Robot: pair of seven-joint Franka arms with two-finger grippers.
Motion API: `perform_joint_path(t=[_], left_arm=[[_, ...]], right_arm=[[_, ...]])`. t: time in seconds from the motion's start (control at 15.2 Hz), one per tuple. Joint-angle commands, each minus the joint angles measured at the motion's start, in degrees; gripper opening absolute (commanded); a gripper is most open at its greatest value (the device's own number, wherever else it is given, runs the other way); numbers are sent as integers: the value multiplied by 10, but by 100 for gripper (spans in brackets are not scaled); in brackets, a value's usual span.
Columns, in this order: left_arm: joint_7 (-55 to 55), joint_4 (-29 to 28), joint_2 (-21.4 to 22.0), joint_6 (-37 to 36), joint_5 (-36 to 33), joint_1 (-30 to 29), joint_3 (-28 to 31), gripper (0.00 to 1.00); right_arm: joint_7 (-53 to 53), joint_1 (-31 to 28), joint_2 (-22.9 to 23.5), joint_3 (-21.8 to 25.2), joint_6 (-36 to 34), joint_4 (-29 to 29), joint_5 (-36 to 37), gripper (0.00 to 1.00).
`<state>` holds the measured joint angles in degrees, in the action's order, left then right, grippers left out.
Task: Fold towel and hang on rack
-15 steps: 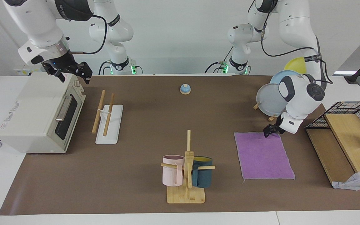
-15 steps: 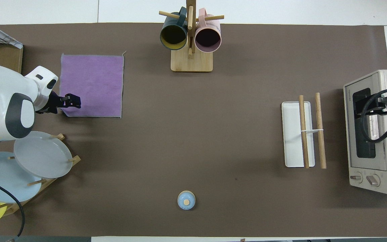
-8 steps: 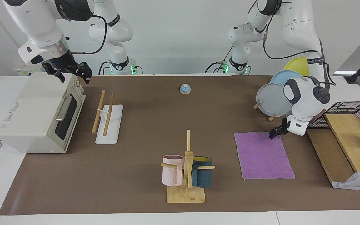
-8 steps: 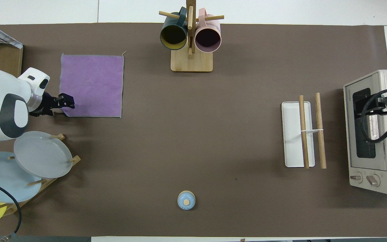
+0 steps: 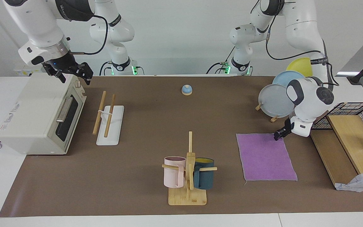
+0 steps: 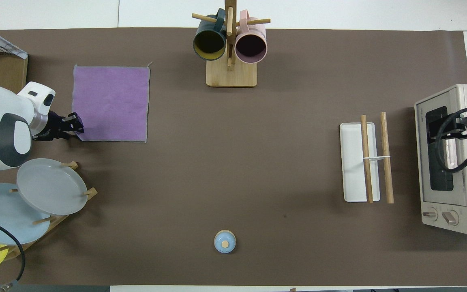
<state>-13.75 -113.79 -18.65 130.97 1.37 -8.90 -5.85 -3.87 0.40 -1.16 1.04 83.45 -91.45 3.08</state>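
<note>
Left hand (image 5: pixel 278 136) has slid to the towel's (image 5: pixel 265 157) corner.

The middle of the brown mat (image 5: pixel 156 126) lies open between the rack (image 5: pixel 107 121) and the towel (image 5: pixel 265 156). A mug tree (image 5: pixel 188 170) stands at the mat's edge farthest from the robots. A small bell (image 5: pixel 187 90) sits near the robots' edge. At the towel's corner, the plate stand (image 5: pixel 274 101) and a wooden shelf (image 5: pixel 342 148) crowd close. A toaster oven (image 5: pixel 39 115) stands just beside the rack.
</note>
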Motion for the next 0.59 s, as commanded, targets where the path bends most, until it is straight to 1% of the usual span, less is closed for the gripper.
perform_joint_path(t=[0.0, 0.2, 0.33, 0.4, 0.46, 0.53], left_arm=[[-5, -1, 3, 3, 6, -1, 0, 40], [-4, -1, 3, 2, 6, -1, 0, 22], [-3, -1, 3, 2, 6, 0, 0, 13], [0, -1, 3, 2, 6, 1, 0, 5], [1, -1, 3, 2, 6, 3, 0, 0], [2, -1, 3, 3, 6, 4, 0, 0]], right_arm=[[12, -4, -9, -2, 2, -9, 2, 100], [12, -4, -9, -2, 2, -9, 2, 100], [11, -3, -9, -2, 2, -9, 2, 100], [12, -3, -9, -2, 2, -9, 2, 100], [11, -4, -9, -2, 2, -9, 2, 100], [12, -4, -9, -2, 2, -9, 2, 100]])
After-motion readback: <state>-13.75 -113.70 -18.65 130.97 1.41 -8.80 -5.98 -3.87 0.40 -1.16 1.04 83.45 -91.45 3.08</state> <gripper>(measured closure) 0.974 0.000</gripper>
